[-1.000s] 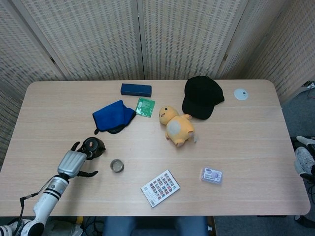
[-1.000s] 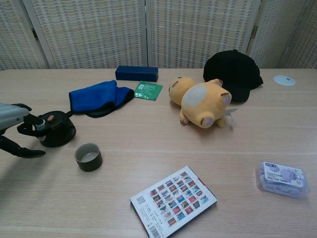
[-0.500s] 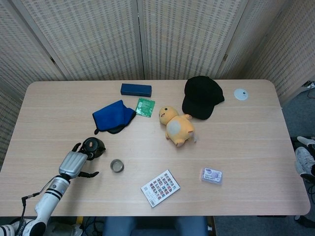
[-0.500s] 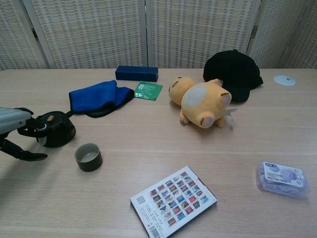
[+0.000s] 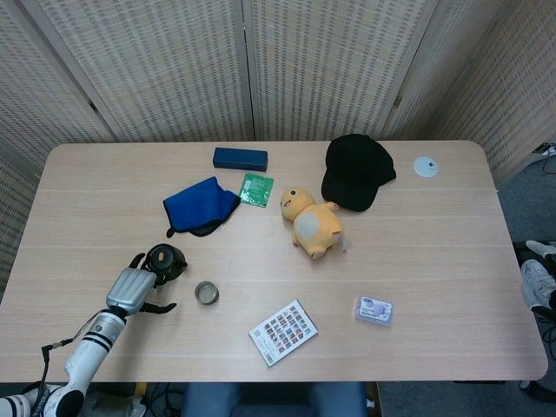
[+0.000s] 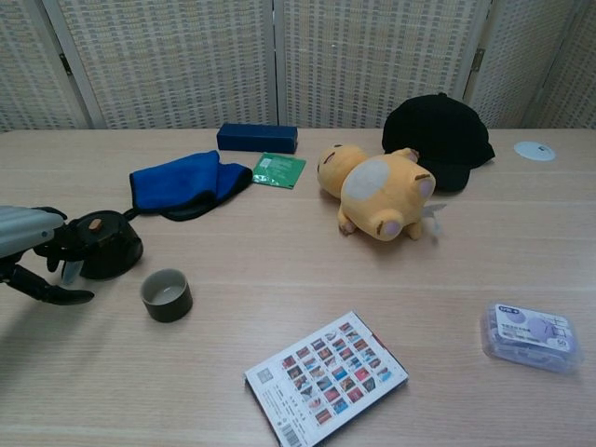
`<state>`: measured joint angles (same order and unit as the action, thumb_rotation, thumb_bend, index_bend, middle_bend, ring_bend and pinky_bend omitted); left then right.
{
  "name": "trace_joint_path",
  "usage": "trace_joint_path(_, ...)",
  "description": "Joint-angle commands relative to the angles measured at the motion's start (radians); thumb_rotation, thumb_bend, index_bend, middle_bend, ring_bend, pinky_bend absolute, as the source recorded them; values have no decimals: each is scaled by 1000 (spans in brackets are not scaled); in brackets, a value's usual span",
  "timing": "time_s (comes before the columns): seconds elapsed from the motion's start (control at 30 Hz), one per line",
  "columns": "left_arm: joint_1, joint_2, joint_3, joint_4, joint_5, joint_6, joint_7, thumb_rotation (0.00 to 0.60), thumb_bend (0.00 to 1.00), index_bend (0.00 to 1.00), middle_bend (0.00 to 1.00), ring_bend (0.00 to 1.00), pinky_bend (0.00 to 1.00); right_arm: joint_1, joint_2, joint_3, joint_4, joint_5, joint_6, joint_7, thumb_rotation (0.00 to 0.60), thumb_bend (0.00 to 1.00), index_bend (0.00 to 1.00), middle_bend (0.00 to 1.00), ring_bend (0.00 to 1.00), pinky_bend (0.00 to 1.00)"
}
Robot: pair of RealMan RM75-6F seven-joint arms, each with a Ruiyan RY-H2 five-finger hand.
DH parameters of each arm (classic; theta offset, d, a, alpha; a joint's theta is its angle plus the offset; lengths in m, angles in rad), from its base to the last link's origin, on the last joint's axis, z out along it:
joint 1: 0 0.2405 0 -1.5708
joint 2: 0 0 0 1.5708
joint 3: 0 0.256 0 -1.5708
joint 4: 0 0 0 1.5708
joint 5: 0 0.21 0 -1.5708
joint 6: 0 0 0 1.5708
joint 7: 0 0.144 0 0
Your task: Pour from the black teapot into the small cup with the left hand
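Just left of the small cup, robot hand touches the black teapot.

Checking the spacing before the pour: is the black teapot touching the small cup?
Apart. The chest view shows bare table between the black teapot and the small cup; the head view shows the same gap.

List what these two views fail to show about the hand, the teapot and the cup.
- Grip: left hand blocks the black teapot handle in both views; whether the fingers close on it cannot be told.
- Contents of teapot, lidded, and small cup: too small.
- Right hand: outside both views.
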<state>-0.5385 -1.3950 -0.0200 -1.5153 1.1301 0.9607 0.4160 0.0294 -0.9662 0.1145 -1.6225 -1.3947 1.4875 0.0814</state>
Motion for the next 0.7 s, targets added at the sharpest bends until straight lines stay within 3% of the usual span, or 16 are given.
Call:
trace_joint_path(0.03, -1, -2, -3, 4, 1, 0, -9, 275, 185, 632, 529, 466, 0, 0, 0, 1, 1, 2, 0, 0, 600, 306, 228, 268, 173, 69)
trace_joint_path(0.3, -3, -7, -14, 20, 20, 4, -54, 234, 170, 767, 688, 613, 0, -1, -2, 8, 5, 9, 4, 3, 600, 306, 228, 268, 173, 59)
trace_joint_path(0.57, -4, 0, -31, 23, 53, 15, -119, 83, 129, 831, 790, 698, 0, 1, -4, 13, 8, 13, 5, 4, 600, 306, 228, 268, 173, 58)
trace_joint_path(0.7, -4, 2, -40, 24, 69, 26, -144, 80, 126, 864, 832, 737, 0, 1, -6, 15, 10, 15, 5, 6, 600, 306, 228, 268, 173, 58)
